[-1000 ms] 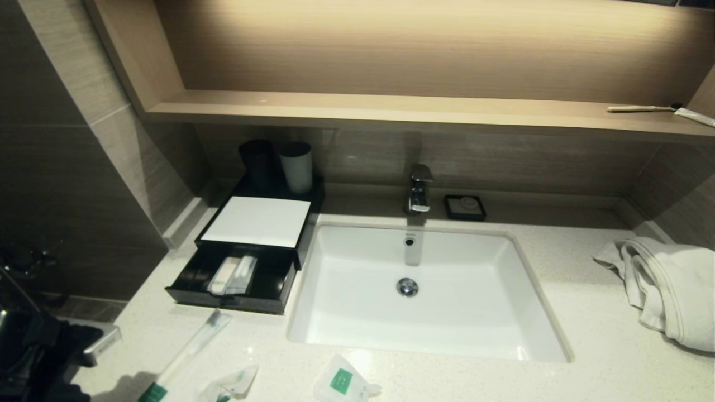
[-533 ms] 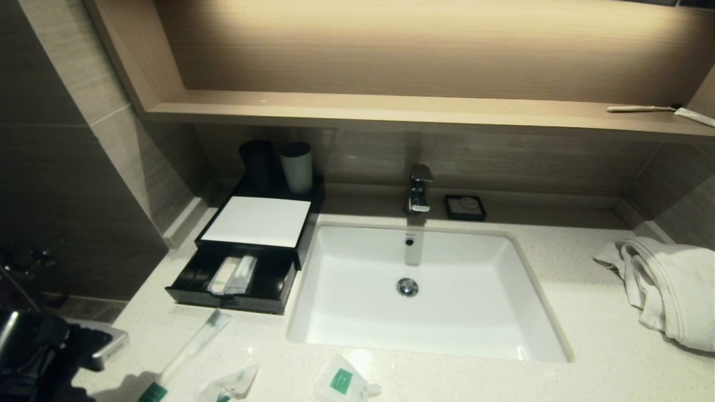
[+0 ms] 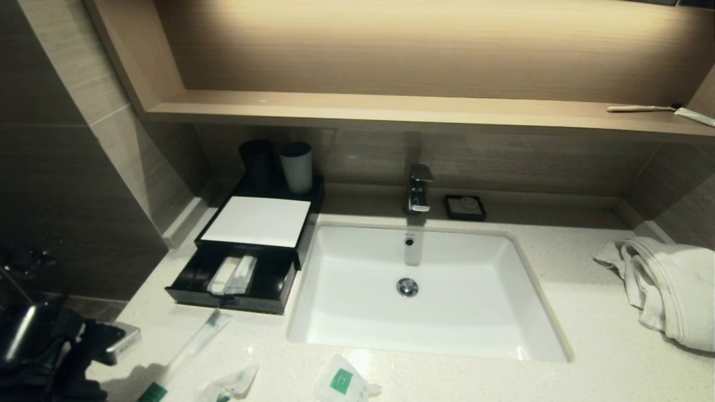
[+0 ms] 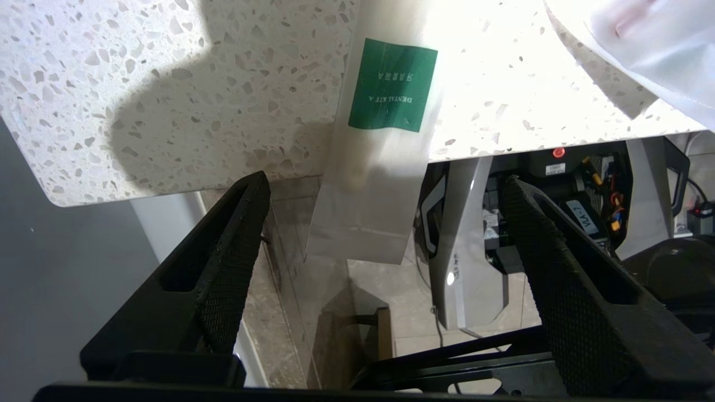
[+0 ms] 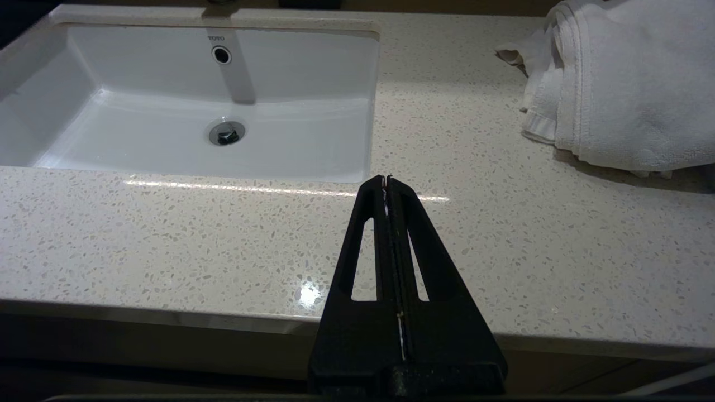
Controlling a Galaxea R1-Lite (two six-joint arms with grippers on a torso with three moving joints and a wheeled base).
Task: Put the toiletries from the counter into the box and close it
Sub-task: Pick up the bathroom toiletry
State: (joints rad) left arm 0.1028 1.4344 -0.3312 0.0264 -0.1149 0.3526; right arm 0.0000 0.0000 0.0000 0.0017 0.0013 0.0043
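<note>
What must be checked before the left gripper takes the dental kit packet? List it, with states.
1. Left gripper open: ok, fingers wide apart.
2. Dental kit packet lined up: ok, its end overhangs the counter edge, between the fingers' line.
3. Grip made: not ok, neither finger touches it.
4. Drawer open with room: ok, two packets inside, space beside them.
5. Right gripper clear: ok, shut, at the counter front near the towel.
6. Finger clearance from the counter edge: cannot tell.

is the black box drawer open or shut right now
Open. In the head view the drawer is pulled out toward the counter's front edge from under the white-topped box, with two pale packets visible lying inside.
</note>
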